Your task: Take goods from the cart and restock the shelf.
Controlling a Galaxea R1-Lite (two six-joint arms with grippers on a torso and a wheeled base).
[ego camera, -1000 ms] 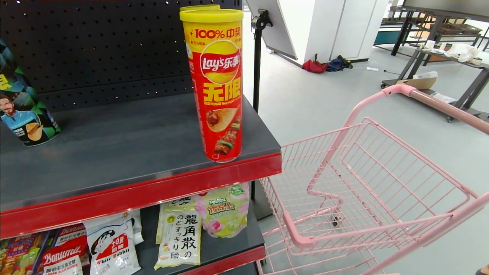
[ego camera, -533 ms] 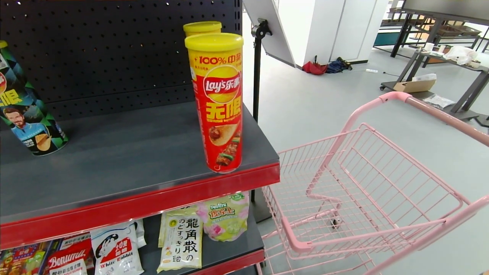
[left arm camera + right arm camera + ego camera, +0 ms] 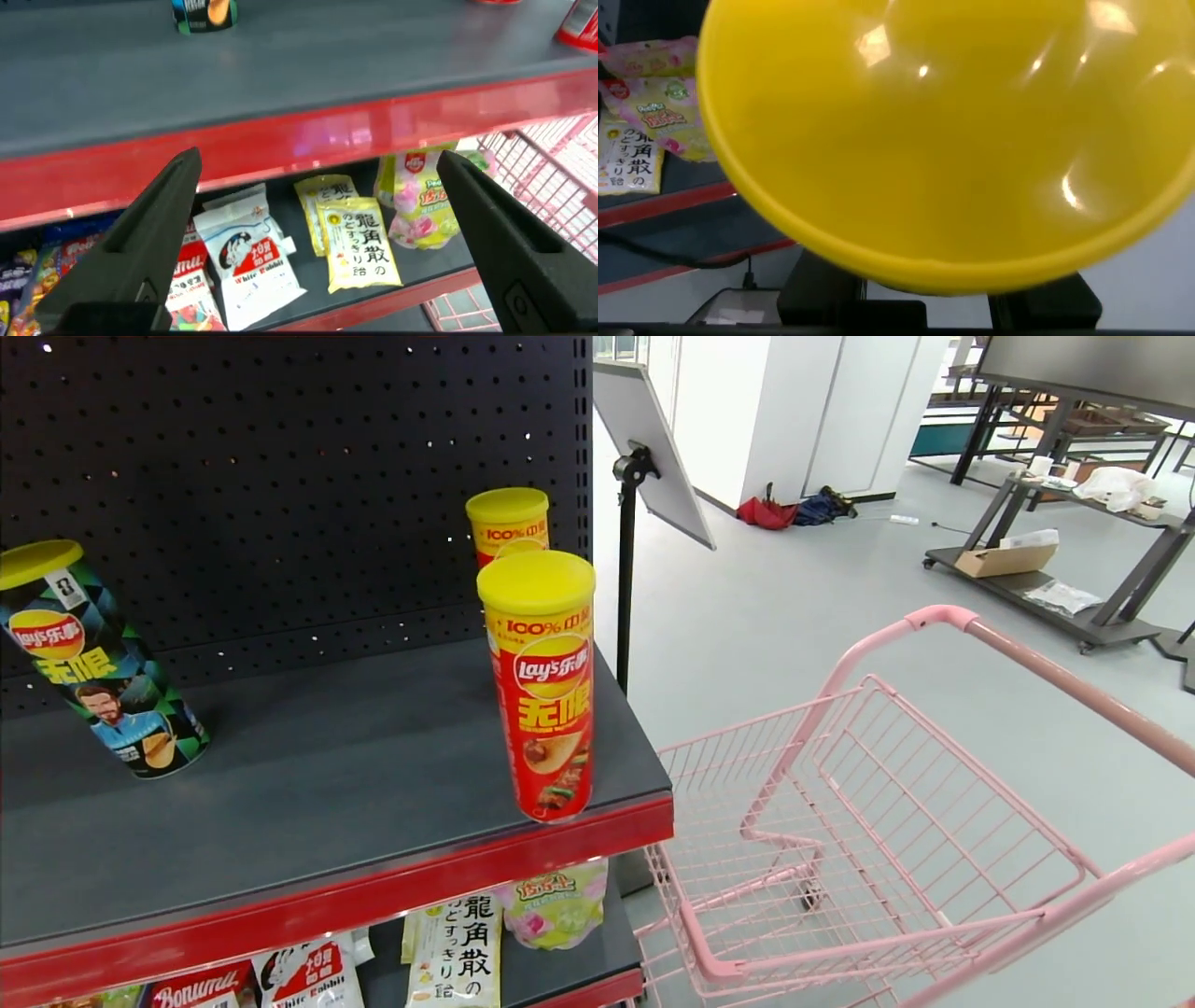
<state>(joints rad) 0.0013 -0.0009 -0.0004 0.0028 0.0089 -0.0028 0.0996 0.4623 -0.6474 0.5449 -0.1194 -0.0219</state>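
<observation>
A red chips can with a yellow lid [image 3: 546, 709] stands at the front right corner of the grey upper shelf [image 3: 327, 784]. A second red can [image 3: 509, 525] stands behind it by the pegboard. A dark green can [image 3: 103, 672] leans at the shelf's left. The pink cart [image 3: 915, 821] beside the shelf holds no goods. My left gripper [image 3: 318, 233] is open, below the shelf's red front edge [image 3: 280, 140]. A yellow can lid [image 3: 952, 131] sits right against the right wrist camera, held in my right gripper [image 3: 934, 294].
Snack bags [image 3: 467, 952] lie on the lower shelf; the left wrist view shows them as well [image 3: 355, 243]. A black stand with a tilted board [image 3: 635, 476] rises behind the shelf's right end. Metal racks [image 3: 1055, 579] stand across the open grey floor.
The head camera has tilted upward, so shelf, cans and cart sit lower in the picture and more of the rear can shows. No can on the shelf has moved.
</observation>
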